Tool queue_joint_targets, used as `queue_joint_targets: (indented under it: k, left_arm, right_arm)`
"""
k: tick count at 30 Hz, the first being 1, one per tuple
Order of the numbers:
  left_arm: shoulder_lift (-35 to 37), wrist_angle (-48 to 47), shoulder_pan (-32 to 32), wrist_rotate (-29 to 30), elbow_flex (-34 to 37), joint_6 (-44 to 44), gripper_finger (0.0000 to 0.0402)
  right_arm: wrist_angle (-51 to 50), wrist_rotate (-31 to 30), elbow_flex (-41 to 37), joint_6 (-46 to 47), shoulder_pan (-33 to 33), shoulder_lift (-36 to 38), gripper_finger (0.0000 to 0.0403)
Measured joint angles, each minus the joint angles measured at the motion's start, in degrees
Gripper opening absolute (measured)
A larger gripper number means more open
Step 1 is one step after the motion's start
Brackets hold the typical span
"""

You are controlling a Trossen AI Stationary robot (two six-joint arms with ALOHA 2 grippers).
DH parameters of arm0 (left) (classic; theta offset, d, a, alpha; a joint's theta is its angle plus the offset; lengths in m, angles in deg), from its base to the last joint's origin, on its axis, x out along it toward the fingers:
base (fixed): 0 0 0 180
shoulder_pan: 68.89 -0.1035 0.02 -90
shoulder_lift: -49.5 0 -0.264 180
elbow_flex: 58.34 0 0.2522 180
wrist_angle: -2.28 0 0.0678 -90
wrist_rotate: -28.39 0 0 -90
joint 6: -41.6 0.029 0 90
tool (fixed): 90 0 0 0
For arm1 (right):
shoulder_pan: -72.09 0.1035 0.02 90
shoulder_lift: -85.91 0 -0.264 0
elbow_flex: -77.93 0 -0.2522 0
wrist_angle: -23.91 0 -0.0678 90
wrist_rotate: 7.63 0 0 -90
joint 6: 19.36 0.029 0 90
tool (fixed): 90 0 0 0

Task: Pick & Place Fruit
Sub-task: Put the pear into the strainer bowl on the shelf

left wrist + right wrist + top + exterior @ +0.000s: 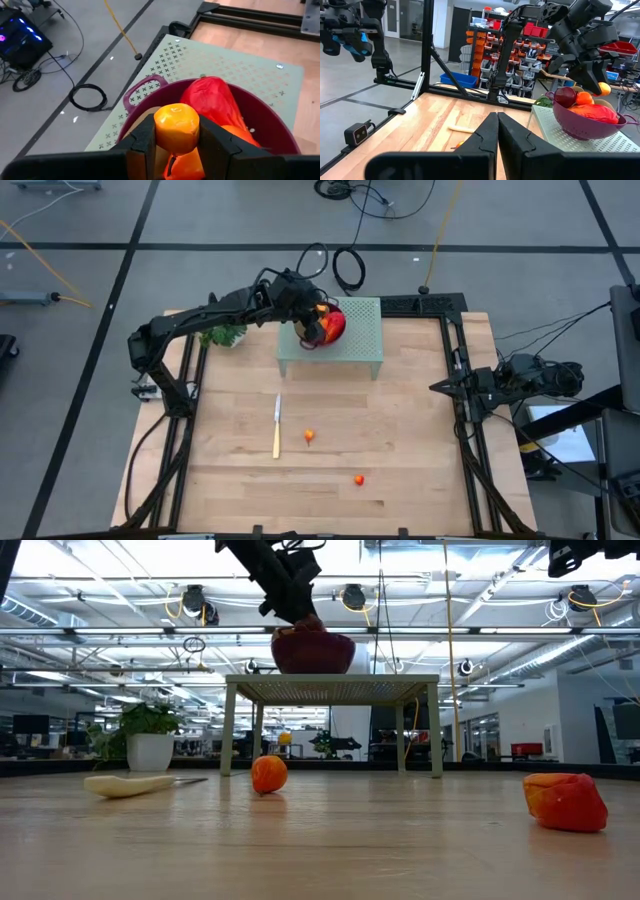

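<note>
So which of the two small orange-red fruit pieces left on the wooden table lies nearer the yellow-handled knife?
The rounder orange piece, right beside the yellow-handled knife; the other lies farther off.

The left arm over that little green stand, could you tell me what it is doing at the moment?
The left gripper is holding a small yellow-orange fruit just above a purple bowl on the green stand. The bowl already holds several fruit pieces. Two small orange-red fruits and a yellow-handled knife lie on the wooden table. The right gripper waits shut at the table's right edge.
</note>
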Motion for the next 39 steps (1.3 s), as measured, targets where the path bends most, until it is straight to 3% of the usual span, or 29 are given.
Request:
queue_joint_targets:
  k: [9, 21, 29, 39]
  left_arm:
    - [0.0, 0.02, 0.01, 0.02, 0.0, 1.88, 0.0114]
    - [0.0, 0.04, 0.11, 0.05, 0.0, 1.38, 0.0195]
    - [0.0, 0.85, 0.45, 1.85, -0.16, 1.32, 0.0198]
    - [0.11, -0.05, 4.95, 7.5, -8.48, -0.98, 0.0198]
  right_arm:
    - [-0.01, 0.0, 0.0, 0.01, 0.0, 0.0, 0.0004]
    - [0.0, 0.0, 0.0, -0.01, 0.0, 0.0, 0.0004]
    - [0.01, 0.0, 0.0, 0.01, 0.0, 0.0, 0.0004]
    - [-0.01, 0.0, 0.0, 0.01, 0.0, -0.01, 0.0004]
